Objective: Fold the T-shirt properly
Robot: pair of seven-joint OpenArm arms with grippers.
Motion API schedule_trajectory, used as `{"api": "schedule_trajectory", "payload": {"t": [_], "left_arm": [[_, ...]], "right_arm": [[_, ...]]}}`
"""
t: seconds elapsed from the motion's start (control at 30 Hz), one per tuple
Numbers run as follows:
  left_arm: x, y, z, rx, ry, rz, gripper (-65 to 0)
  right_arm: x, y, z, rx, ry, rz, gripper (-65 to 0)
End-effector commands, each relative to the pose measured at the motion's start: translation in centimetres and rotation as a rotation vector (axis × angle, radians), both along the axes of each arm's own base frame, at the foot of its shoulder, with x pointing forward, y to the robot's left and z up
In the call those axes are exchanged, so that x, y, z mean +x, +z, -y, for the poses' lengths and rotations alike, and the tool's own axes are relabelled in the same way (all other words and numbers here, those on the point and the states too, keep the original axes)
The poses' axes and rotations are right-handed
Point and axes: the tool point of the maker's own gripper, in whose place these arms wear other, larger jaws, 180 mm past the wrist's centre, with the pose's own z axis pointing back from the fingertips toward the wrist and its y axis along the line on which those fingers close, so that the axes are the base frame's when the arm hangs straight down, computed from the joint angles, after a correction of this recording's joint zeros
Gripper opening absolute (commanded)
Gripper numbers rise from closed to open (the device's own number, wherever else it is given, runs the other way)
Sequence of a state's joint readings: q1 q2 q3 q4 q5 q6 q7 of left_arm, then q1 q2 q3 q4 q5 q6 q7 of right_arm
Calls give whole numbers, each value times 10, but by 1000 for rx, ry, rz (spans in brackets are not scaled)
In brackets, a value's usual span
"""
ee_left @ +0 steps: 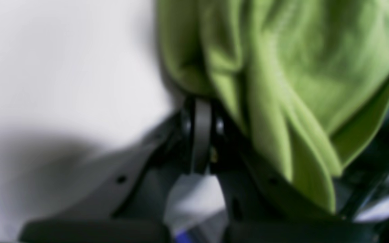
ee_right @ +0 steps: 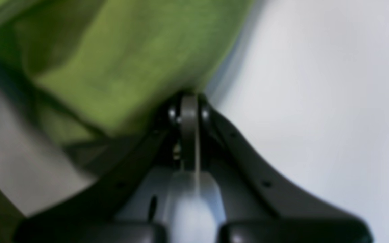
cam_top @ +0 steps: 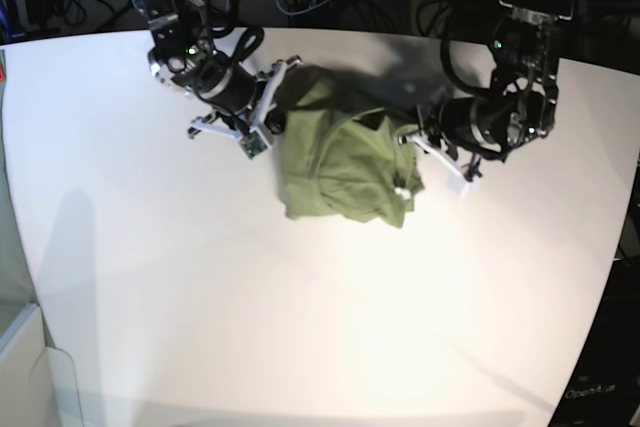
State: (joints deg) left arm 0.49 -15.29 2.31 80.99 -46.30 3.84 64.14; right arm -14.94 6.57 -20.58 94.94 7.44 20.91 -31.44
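Two black robot arms meet over a white tabletop (cam_top: 150, 287), each gripping one side of the plain olive-green short-sleeved cotton T-shirt (cam_top: 340, 162), which lies bunched near the far middle of the table. In the base view the right gripper (cam_top: 268, 102) sits on the picture's left, at the shirt's upper left edge, and the left gripper (cam_top: 420, 137) on the picture's right, at the shirt's right edge. The cloth between them is gathered and creased, its lower part resting on the table as a rumpled heap with a small white tag (cam_top: 399, 190) at its lower right corner (any marking on it is too small to read).

From the left wrist camera, the left gripper (ee_left: 199, 101) has its jaws pressed together with the green fabric (ee_left: 282, 84) pinched at the tips and draping down across the right finger. From the right wrist camera, the right gripper (ee_right: 189, 98) is likewise fully closed, the shirt's edge (ee_right: 123, 67) caught at its tips and spreading away to the left. Both wrist views are blurred.
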Motion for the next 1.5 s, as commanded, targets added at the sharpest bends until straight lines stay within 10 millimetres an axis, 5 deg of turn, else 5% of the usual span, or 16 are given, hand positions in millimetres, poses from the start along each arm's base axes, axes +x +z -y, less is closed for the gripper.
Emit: {"api": "schedule_trajectory", "payload": {"t": [0.0,0.13,0.23,0.4,0.53,0.63,0.8,0.9,1.07,1.33,1.47], "left_arm": [[12,-3,-14,77,17,9,-634],[82,38,-10,61,43,153,-634],[116,74,-18,46,77,252,-634],[112,111,-67,16,144,210,-634],[80,95,-93,50,162,132,-634],[45,65,-97,66,157,37,-634],[10,36,-73,17,151,-58,-634],[7,30,-48,-39,150,-71,-634],[30,27,-29,-90,218,-11,-634],[74,-5,-47,-74,400,31,-634],[90,-15,-34,-48,387,52,-634]], "right_arm": [[0,9,-13,44,13,22,-650],[-21,4,-32,68,54,-14,-650],[-31,5,-49,83,100,-22,-650],[-29,6,-51,83,110,-15,-650],[-20,10,-48,71,113,8,-650],[-15,9,-39,46,118,19,-650],[3,13,-26,11,119,53,-650],[8,15,-17,6,90,59,-650],[5,14,-20,12,93,53,-650],[-21,1,-22,22,93,-5,-650],[-31,1,-23,29,95,-18,-650]]}}
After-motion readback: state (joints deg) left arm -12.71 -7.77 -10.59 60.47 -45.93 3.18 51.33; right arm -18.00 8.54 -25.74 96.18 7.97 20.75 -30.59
